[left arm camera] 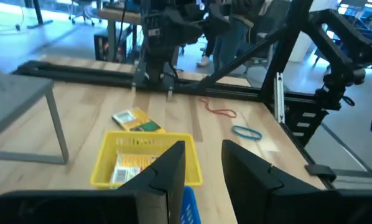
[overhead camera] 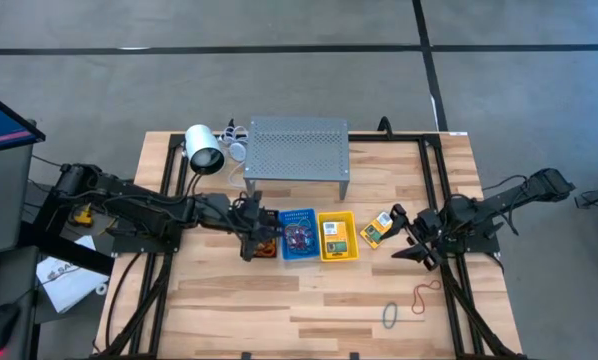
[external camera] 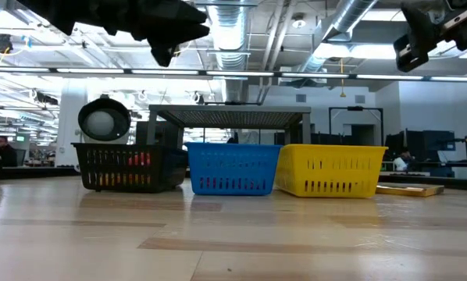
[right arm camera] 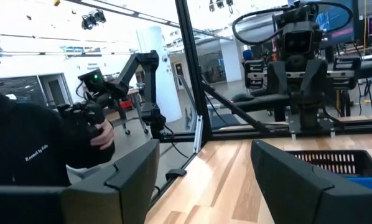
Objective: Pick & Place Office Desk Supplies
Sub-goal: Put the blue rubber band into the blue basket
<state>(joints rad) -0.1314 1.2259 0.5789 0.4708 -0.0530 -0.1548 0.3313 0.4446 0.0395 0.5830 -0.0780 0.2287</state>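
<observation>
Three small baskets stand in a row at mid-table: a black one (overhead camera: 267, 248), a blue one (overhead camera: 299, 236) holding rubber bands, and a yellow one (overhead camera: 338, 236) with a crayon box (left arm camera: 131, 165) inside. Another crayon box (overhead camera: 377, 229) lies flat on the table right of the yellow basket. A red rubber band (overhead camera: 425, 294) and a teal one (overhead camera: 391, 315) lie near the front right. My left gripper (left arm camera: 204, 171) hovers open above the black basket with nothing between its fingers. My right gripper (right arm camera: 204, 180) is open and raised, right of the loose crayon box.
A grey perforated metal shelf (overhead camera: 297, 148) stands behind the baskets, with a white cylinder (overhead camera: 204, 148) at its left. Black frame rails run along the table's sides. Bare wood lies in front of the baskets. A person (right arm camera: 24, 143) stands beyond the table.
</observation>
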